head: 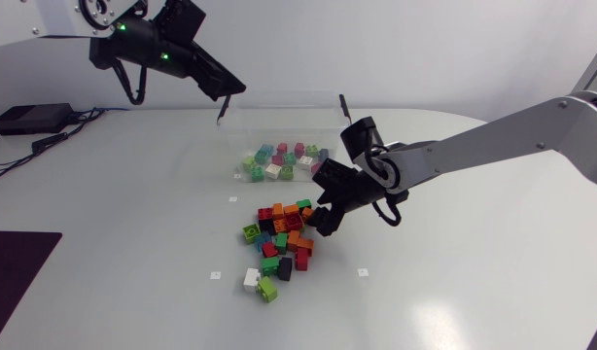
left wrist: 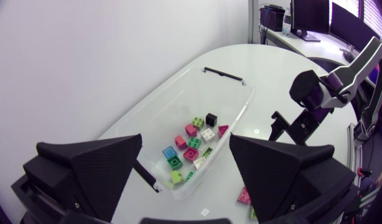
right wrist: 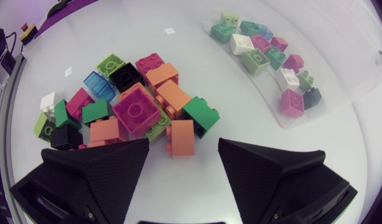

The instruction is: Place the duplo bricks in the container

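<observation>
Right gripper (right wrist: 183,155): hanging wide open, empty, over bricks (head: 282,233) lying mid-desk. Container (head: 279,103): sitting near far edge, left gripper (left wrist: 186,149) gaping empty above. Risk: closing fingers likely pinching two bricks, scattering neighbours.

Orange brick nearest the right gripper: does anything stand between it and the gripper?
Nothing visible does. The orange brick lies on the table just ahead of the open right gripper; the pile lies beyond and beside it.

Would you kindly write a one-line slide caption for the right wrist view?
Open matte black right gripper above a pile of colourful duplo bricks, clear plastic container ahead.
</observation>
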Controlling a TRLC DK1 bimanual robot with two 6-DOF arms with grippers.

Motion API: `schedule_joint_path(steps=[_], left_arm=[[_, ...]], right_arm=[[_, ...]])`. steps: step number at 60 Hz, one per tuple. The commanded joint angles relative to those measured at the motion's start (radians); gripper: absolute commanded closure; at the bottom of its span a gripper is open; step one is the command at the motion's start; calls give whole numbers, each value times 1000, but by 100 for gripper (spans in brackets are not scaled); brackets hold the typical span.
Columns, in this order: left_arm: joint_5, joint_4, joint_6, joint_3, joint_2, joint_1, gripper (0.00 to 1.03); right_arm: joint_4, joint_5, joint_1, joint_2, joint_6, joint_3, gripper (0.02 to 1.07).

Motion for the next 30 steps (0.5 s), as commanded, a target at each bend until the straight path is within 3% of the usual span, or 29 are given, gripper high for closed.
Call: schedule_joint_path(steps=[1,15,26,30], left_arm=[[2,-13,40,-79,-57,16,5],[-1,-51,115,-233,-184,56,5],[-10,-85,189,-360,-241,68,5],[-21,-89,221,-412,-251,64,5]], right_arm=[[1,3,-7,44,-22,28,35],[0,2,-7,75,-25,46,54],[0,-1,4,88,-27,51,57],[0,-1,5,94,-28,54,63]])
